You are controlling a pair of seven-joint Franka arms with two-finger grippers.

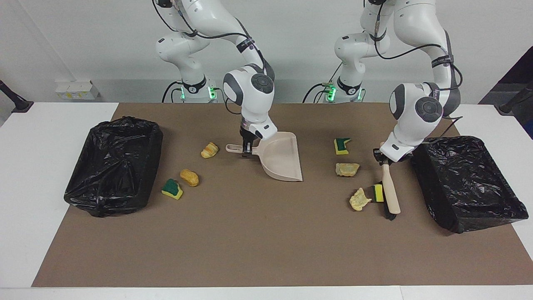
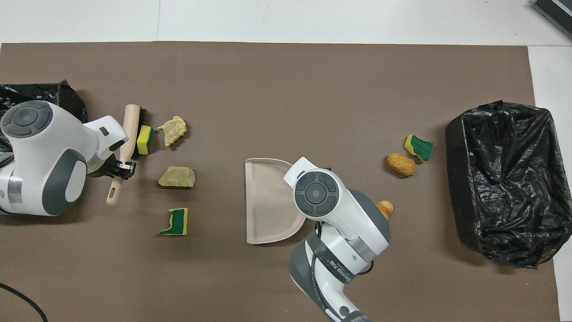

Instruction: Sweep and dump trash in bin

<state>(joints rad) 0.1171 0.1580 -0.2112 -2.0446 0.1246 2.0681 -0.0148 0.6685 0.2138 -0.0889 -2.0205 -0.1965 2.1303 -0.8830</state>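
Observation:
My left gripper [image 1: 385, 160] [image 2: 119, 170] is shut on the handle of the beige brush [image 1: 391, 191] [image 2: 128, 129], whose bristles rest against a yellow-green sponge piece [image 1: 378, 193] [image 2: 144, 139]. That piece lies just short of a pale yellow lump [image 1: 359, 199] [image 2: 173, 130]. A tan lump [image 1: 347, 169] [image 2: 177, 176] and another sponge piece [image 1: 342, 146] [image 2: 177, 221] lie nearer the robots. My right gripper [image 1: 246, 149] is shut on the handle of the beige dustpan [image 1: 283, 160] [image 2: 268, 201], flat on the mat at mid-table. Three more scraps [image 1: 189, 177] lie toward the right arm's end.
Black-lined bins stand at both ends of the brown mat: one [image 1: 458, 216] [image 2: 40, 96] beside the brush, one [image 1: 104, 200] [image 2: 456, 188] at the right arm's end. A croissant-like lump [image 1: 209, 150] [image 2: 385, 208] lies beside the dustpan's handle.

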